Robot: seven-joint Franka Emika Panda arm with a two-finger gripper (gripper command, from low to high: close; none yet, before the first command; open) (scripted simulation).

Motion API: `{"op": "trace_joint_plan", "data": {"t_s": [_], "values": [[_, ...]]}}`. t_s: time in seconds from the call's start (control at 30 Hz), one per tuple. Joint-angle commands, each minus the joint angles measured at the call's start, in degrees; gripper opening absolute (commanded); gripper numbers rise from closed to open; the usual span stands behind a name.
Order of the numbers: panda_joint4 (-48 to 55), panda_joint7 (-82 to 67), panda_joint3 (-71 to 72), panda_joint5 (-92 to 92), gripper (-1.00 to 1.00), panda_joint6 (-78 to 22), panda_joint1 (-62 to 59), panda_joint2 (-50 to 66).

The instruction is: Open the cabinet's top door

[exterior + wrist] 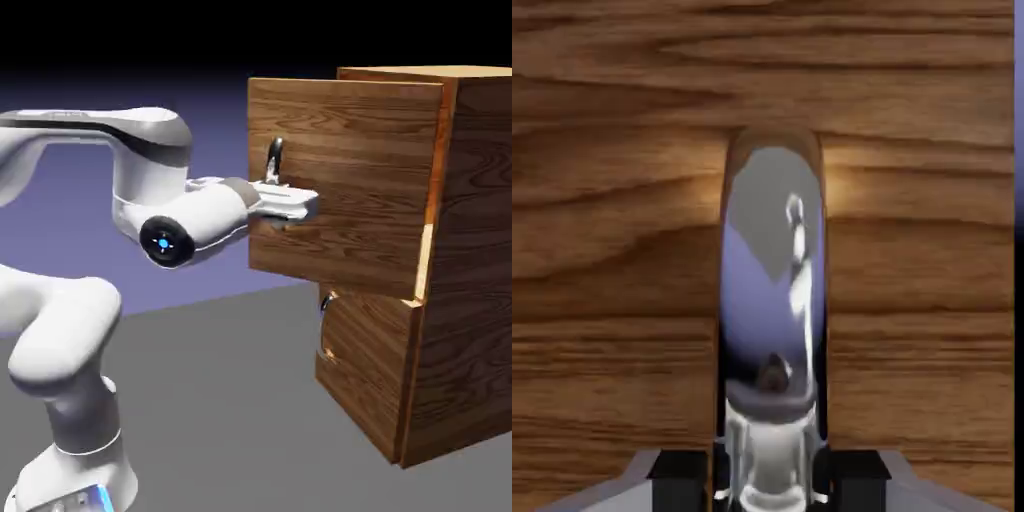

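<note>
- Cabinet (455,300) stood at the exterior view's right, tall, brown grained wood, two front panels stacked.
- Top door (345,185) was swung out from the cabinet body, its free edge toward the arm; a lit gap showed along its hinge side, next to the cabinet's front corner.
- Lower panel (365,370) sat below it, approx. flush w/ the cabinet front; its small handle (325,303) was barely visible at the upper left corner.
- Curved silver handle (274,160) rose from the top door's face, just above the gripper (295,203).
- White arm (150,190) reached level from the left, hand pointing at the door.
- Hand view: the metal handle (772,300) filled the centre, running vertically over wood grain, mirror-like, w/ the backdrop's violet reflected in it.
- Dark finger pads (682,470) sat at either side of the handle's lower end, with a small gap between each pad and it, so the claw was not pinching the handle; the reflections made the edges hard to read.
- Grey floor (230,400) lay beneath the arm and cabinet.
</note>
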Motion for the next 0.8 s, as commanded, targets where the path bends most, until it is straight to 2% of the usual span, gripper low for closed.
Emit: {"op": "trace_joint_plan", "data": {"t_s": [0.0, 0.23, 0.77], "values": [[0.6, -0.3, -2.1, -2.2, -1.00, -2.2, 0.0, 1.0], [8.6, -4.0, -16.6, -16.8, -1.00, -18.2, 2.1, 11.9], [39.4, -17.0, -43.5, -32.7, -1.00, -56.2, 19.1, 45.0]]}}
